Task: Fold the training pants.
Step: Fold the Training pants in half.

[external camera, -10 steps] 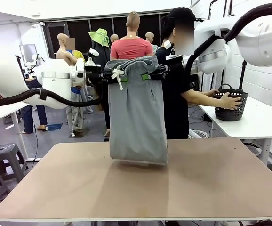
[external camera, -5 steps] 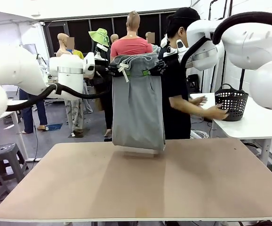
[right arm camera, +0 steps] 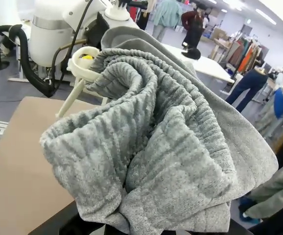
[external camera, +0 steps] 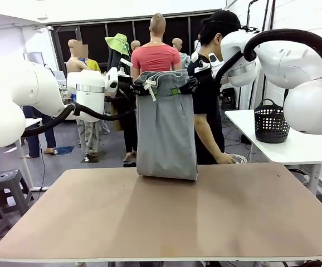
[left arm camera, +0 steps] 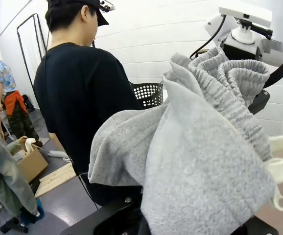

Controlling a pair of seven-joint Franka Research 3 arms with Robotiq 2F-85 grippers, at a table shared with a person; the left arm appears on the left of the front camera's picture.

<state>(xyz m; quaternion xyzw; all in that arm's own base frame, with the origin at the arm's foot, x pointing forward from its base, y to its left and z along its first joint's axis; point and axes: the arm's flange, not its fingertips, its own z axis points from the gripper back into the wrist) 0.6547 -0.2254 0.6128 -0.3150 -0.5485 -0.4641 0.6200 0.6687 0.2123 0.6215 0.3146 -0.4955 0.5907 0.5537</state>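
The light grey training pants (external camera: 166, 130) hang folded from their waistband above the far side of the table (external camera: 166, 214). Their lower edge rests on or just above the tabletop. My left gripper (external camera: 139, 87) is shut on the left end of the waistband, where the white drawstring (external camera: 150, 85) dangles. My right gripper (external camera: 179, 89) is shut on the right end. In the left wrist view smooth grey cloth covers the fingers, with the bunched ribbed waistband (left arm camera: 220, 112) beyond it. The right wrist view shows the same bunched waistband (right arm camera: 151, 142) over that gripper.
A person in a black shirt (external camera: 205, 100) stands just behind the pants at the far edge, one hand down near the table corner. A black mesh basket (external camera: 271, 122) sits on a white side table (external camera: 294, 147) at right. The near tabletop is bare.
Both grippers carried the pants away from me and slightly right, lowering the hem onto the far part of the table. The person let go of the basket and turned toward my table.
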